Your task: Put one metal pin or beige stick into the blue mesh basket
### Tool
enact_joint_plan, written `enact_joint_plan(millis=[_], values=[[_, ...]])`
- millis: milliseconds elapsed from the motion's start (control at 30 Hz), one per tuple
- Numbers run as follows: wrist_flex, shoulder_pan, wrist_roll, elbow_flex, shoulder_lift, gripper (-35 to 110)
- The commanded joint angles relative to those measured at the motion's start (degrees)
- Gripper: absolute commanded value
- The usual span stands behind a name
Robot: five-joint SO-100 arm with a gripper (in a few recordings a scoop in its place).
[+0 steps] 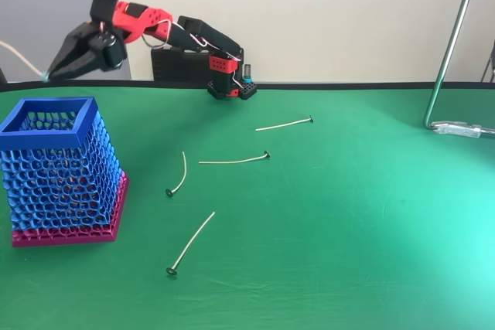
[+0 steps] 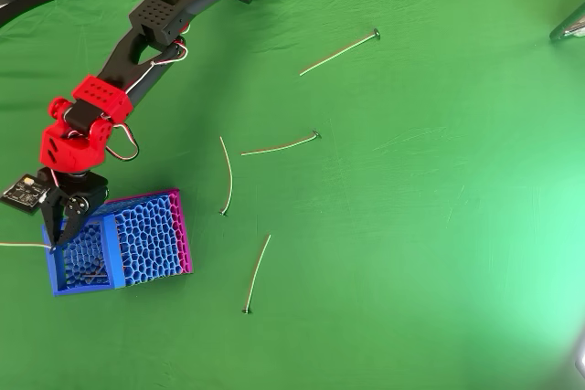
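In the fixed view, the gripper (image 1: 49,75) hangs high above the table, over the basket (image 1: 62,171), jaws pinched on a pale stick (image 1: 17,56) that runs off to the left. Four pins (image 1: 189,243) lie on the green cloth (image 1: 348,229) to the right of the basket.

In the overhead view, the gripper (image 2: 51,239) sits over the basket's (image 2: 146,244) left rim, gripping the stick (image 2: 23,245), which reaches left beyond the basket. The pins (image 2: 257,273) lie apart to its right.

matt green cloth table (image 1: 348,253); plastic honeycomb-mesh basket (image 1: 58,171); thin metal pins (image 1: 190,243).
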Motion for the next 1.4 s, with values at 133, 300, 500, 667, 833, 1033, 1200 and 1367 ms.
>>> enact_joint_plan(millis=[133,300,500,667,833,1033,1200,1367], values=[[-3.60,1.05,-0.79,1.67,0.18,1],[-2.72,0.35,-0.18,2.20,0.35,1],[-1.67,-0.35,1.49,2.46,1.05,7],[-1.58,-0.44,1.85,3.08,1.41,16],[-1.58,-0.70,2.37,4.39,2.55,17],[-4.66,-1.49,4.04,7.82,6.06,13],[-4.66,-2.20,6.59,7.29,8.79,1],[-3.96,-2.55,8.96,6.94,11.60,1]])
